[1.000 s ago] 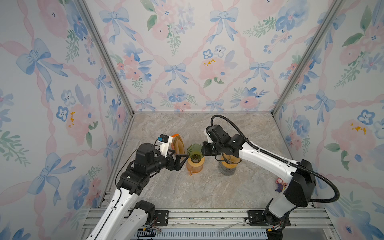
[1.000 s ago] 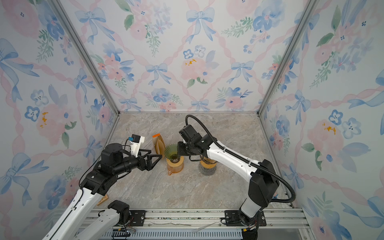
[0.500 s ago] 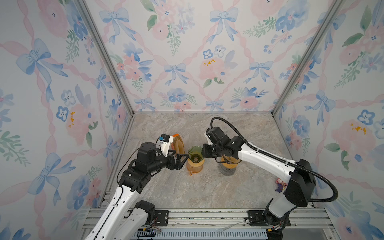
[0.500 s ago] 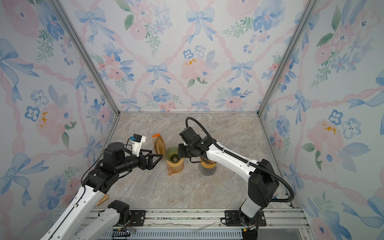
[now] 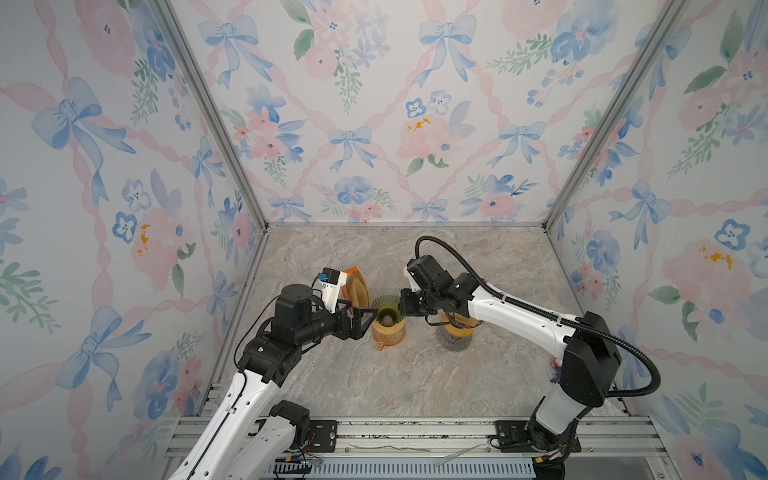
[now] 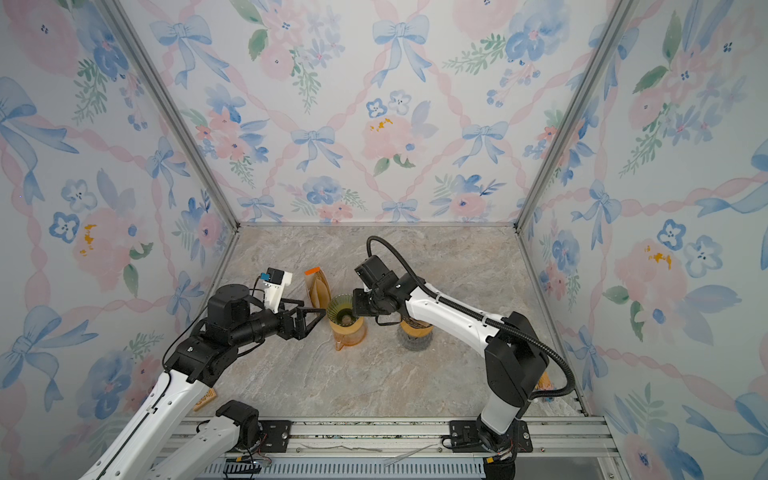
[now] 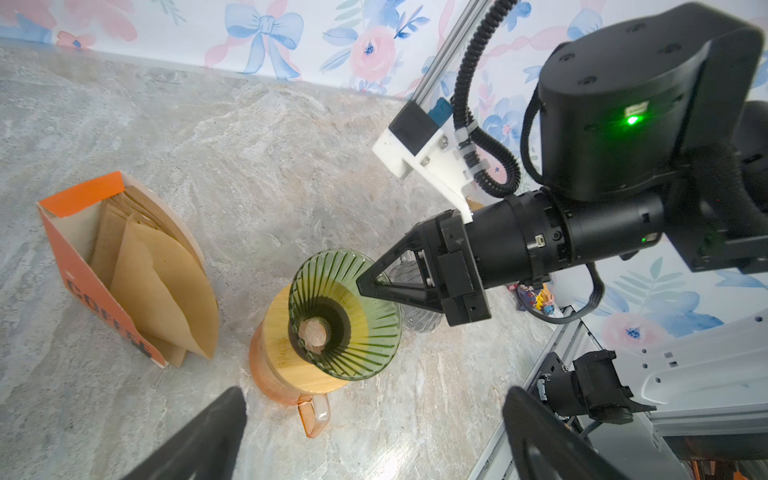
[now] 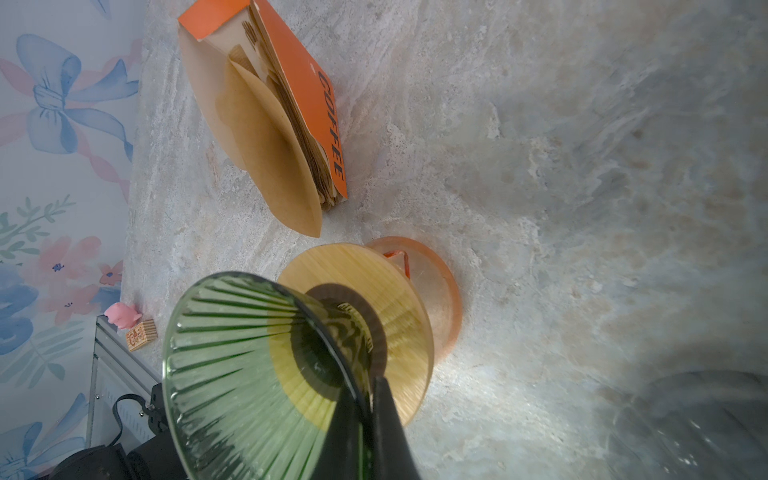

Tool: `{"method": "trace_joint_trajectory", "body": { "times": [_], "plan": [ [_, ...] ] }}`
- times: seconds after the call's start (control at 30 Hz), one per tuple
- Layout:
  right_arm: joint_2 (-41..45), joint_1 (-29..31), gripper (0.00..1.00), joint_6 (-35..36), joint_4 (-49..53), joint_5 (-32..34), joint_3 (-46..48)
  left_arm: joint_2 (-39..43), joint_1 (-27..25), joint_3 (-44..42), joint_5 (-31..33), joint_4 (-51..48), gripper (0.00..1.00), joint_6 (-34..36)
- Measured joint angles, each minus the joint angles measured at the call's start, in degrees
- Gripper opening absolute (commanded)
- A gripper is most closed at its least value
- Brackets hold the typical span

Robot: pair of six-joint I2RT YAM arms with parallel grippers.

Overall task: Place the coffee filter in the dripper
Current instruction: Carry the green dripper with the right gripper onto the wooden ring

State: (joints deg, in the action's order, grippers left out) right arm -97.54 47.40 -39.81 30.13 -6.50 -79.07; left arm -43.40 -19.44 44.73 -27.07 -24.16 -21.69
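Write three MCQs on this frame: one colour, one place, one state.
1. The dripper is:
A) blue
B) white
C) green

2. The coffee filters are:
A) inside the dripper
B) standing in the orange box
C) in a blue bowl

3. The left gripper is:
A) open and empty
B) shut on a filter
C) shut on the dripper's rim

Key:
1 C: the ribbed glass cone is green in both wrist views.
2 B: brown paper cones stand in the open box, and the dripper holds none.
3 A: its fingers are spread with nothing between them.
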Motion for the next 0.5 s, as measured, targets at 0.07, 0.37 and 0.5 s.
{"method": "trace_joint_trajectory", "body": {
  "times": [0.07, 0.37, 0.5],
  "plan": [
    [0.0, 0.0, 0.08, 0.0, 0.0, 0.0, 0.0, 0.0, 0.0, 0.0, 0.0, 0.0, 0.98, 0.0],
    [0.0, 0.0, 0.22, 0.2, 0.0, 0.5, 0.0, 0.0, 0.0, 0.0, 0.2, 0.0, 0.98, -1.2],
    [0.8, 0.5, 0.30, 0.7, -0.2, 0.9, 0.5, 0.4, 0.0, -1.0, 1.1, 0.0, 0.98, -1.9]
  ]
}}
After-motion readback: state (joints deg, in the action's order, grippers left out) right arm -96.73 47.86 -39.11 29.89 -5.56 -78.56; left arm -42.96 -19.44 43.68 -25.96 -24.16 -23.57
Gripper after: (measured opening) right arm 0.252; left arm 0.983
